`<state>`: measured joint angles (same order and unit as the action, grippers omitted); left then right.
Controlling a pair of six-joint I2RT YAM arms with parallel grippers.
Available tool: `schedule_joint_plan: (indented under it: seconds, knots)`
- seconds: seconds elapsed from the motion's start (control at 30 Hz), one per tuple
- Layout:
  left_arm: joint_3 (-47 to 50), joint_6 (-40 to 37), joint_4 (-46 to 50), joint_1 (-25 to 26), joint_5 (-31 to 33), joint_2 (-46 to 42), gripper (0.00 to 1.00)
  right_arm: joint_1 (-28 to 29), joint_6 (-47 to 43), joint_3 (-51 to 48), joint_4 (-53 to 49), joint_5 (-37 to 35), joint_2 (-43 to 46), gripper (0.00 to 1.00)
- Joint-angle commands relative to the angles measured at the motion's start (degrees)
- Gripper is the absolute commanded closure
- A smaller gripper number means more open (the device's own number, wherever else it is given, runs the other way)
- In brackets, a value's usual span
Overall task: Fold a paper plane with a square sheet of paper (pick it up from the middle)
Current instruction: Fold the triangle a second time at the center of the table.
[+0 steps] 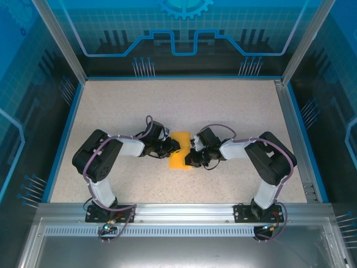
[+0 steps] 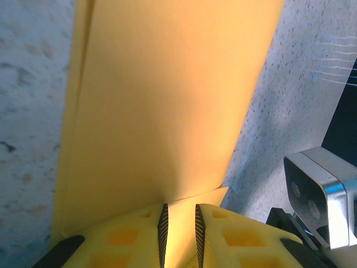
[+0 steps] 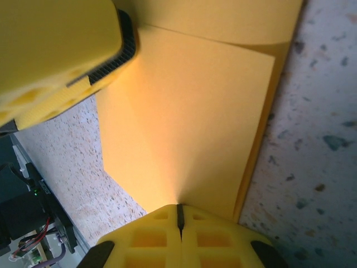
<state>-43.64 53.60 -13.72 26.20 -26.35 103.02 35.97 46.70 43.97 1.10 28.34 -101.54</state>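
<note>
My left gripper point(image 2: 180, 223) is part open and only my right gripper point(image 3: 179, 216) pinches the thin orange-yellow folded paper sheet point(image 1: 177, 162); I'd line edges up squarely, with even tension.
</note>
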Motion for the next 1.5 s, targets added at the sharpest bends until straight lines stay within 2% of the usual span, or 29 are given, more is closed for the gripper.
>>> schedule_joint_plan:
  seconds: [0.0, 0.4, 0.63, 0.9, 1.2, 1.47]
  knots:
    - [0.6, -2.5, 3.8, -2.5, 3.8, -0.8, 0.76, -0.7, -1.0, -2.6, -10.8, -5.8, -1.0, 0.99]
    - [-1.5, -5.8, 8.3, -5.5, 3.6, -1.6, 0.76, -0.7, -0.7, -2.4, -10.1, -5.0, -0.9, 0.99]
    - [-4.1, -8.3, 12.8, -5.5, 3.9, -5.6, 0.73, -0.7, -0.8, -1.7, -9.8, -4.5, -1.1, 0.99]
    - [-5.2, -8.5, 13.4, -4.3, -0.9, -9.6, 0.72, -0.6, -0.7, -1.3, -9.5, -4.2, -1.6, 0.98]
    - [-5.7, -6.5, 9.0, 0.2, -4.0, -3.3, 0.73, -0.6, -0.8, -0.8, -9.6, -4.2, -1.9, 0.98]
    - [-5.1, -7.9, 11.6, 0.7, 0.1, 1.2, 0.74, -0.6, -0.8, 0.1, -9.2, -3.2, -0.6, 0.97]
